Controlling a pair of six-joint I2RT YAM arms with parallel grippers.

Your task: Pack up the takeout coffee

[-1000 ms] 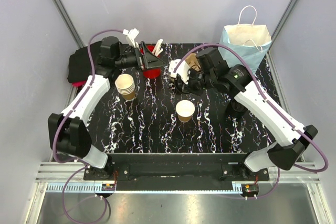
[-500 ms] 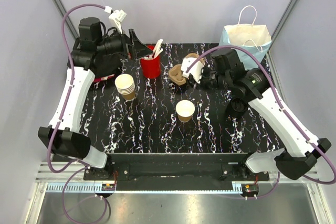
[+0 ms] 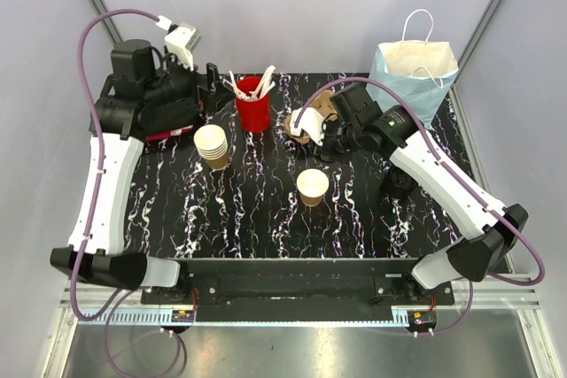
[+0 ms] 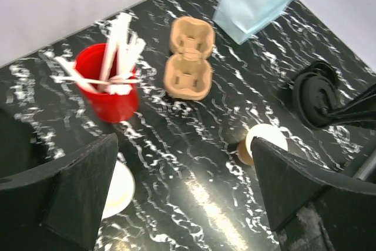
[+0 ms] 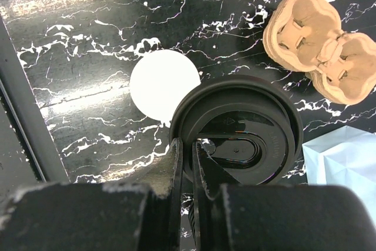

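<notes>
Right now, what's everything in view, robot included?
tapered kraft-paper cup: one, tan, table centre
paper cups: one stack, tan, left of centre
plastic cup of white utensils: one, red, far side
moulded-pulp cup carrier: one, brown, far side
plastic lids: one stack, black, right side
single plastic lid: one, black, in right gripper
handled paper bag: one, pale blue, far right
dark bundle: one, black, far left
left gripper: open
right gripper: shut on lid

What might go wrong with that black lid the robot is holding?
The right fingers pinch the black lid only at its rim, so it might tilt or slip out. It is off to one side of the coffee cup, so pressing down now might tip the cup.
</notes>
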